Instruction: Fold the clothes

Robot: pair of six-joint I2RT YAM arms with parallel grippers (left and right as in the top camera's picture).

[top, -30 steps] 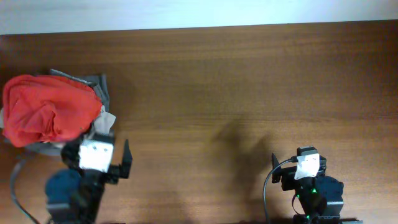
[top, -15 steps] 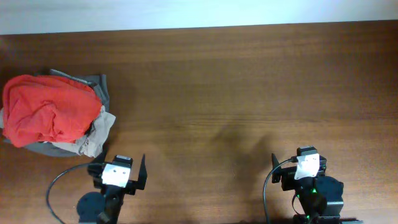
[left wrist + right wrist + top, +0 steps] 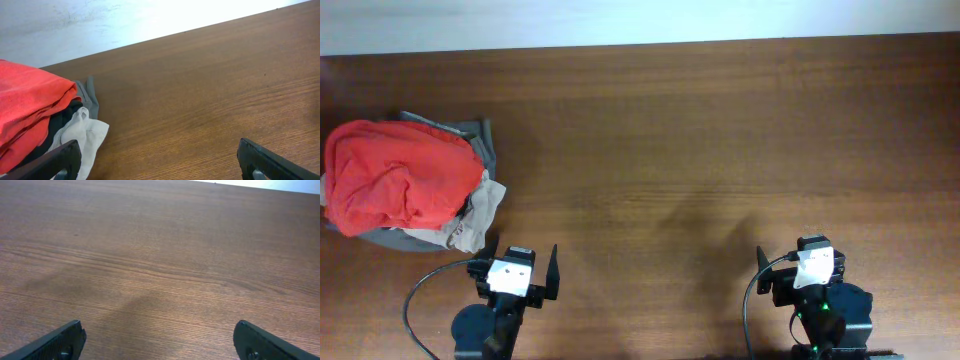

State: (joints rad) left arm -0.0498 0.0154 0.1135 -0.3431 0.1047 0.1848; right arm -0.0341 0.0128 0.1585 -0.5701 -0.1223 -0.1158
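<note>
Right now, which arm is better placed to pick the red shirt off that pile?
Left. The left gripper, open, sits near the red shirt, which shows in its wrist view. The right gripper, also open, is across the table and sees only wood.

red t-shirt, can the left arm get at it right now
Probably yes: the red T-shirt lies uncovered on top of the pile, close to the open left gripper, nothing blocking.
</note>
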